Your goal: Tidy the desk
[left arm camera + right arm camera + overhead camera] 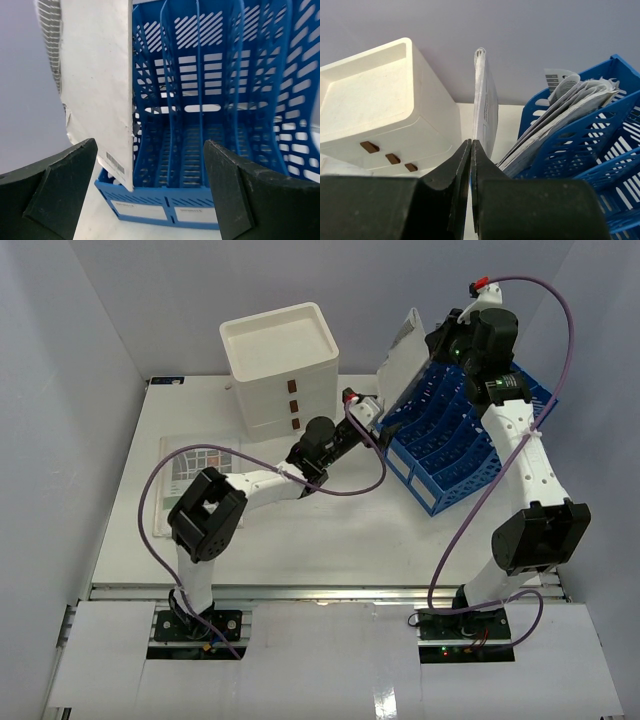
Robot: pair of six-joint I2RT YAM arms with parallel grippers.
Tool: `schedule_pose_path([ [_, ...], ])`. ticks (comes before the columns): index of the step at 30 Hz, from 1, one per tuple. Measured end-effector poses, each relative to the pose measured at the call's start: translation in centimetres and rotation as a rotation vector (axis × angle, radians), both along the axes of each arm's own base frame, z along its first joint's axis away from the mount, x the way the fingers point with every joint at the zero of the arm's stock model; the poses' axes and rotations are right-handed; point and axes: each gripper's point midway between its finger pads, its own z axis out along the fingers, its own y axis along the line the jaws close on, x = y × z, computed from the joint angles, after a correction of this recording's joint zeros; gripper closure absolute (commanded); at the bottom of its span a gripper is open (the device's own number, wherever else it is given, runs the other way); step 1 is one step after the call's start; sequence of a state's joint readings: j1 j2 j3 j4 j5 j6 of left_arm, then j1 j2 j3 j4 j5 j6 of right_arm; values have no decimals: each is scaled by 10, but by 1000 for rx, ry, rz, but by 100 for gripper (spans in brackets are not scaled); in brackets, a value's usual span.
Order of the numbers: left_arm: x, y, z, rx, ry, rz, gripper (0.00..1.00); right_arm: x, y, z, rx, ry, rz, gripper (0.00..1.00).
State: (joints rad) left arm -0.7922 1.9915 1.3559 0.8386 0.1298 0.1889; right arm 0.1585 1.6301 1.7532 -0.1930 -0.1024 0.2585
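The step in hand looks like filing the envelope (403, 365) into the blue file rack (460, 450). The right gripper (471, 147) is clamped on the envelope's upper side edge and holds it upright in the air, above the rack's 9 o'clock corner. The left gripper (150, 165) has its fingers wide apart with nothing between them. It faces the front of the rack, and the envelope hangs just at its 10 o'clock.

The desk (330, 530) lies flat under everything. The rack stands on it at about 2 o'clock, the white drawer box (278, 360) at 12 o'clock, and a printed sheet (200, 468) at 9 o'clock.

To do it well, I think the envelope must first be aligned parallel to the dividers — it is thin and may bend if one corner catches on the lattice wall. One slot already holds papers (570, 100), so a free slot is the safer choice. The right arm should lower slowly and part its fingers only when the bottom edge sits inside the slot. The left gripper could steady the free edge — or it should move aside, because it is close to the path.
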Motion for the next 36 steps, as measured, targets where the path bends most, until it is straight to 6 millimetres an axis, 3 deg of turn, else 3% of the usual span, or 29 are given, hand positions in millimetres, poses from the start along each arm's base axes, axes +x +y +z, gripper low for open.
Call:
schedule_pose_path([
  [4, 20, -13, -3, -3, -47, 39, 2, -4, 4, -1, 7, -6, 26, 92],
  [11, 62, -39, 19, -75, -134, 124, 2, -16, 15, 2, 26, -16, 70, 92],
  [15, 81, -51, 18, -99, -153, 173, 6, -26, 24, 3, 34, -18, 106, 92],
  [20, 94, -61, 2, -86, -138, 203, 36, -38, 32, 3, 39, -23, 145, 92],
  [23, 94, -63, -2, -77, -127, 208, 59, -43, 34, 1, 39, -27, 158, 92],
  [26, 92, -65, -3, -80, -119, 212, 66, -50, 36, -2, 41, -21, 178, 92],
  [31, 92, -64, -5, -84, -112, 215, 78, -62, 48, -27, 35, 59, 231, 92],
  [36, 87, -58, -6, -105, -106, 209, 84, -73, 51, -27, 9, 63, 265, 32],
])
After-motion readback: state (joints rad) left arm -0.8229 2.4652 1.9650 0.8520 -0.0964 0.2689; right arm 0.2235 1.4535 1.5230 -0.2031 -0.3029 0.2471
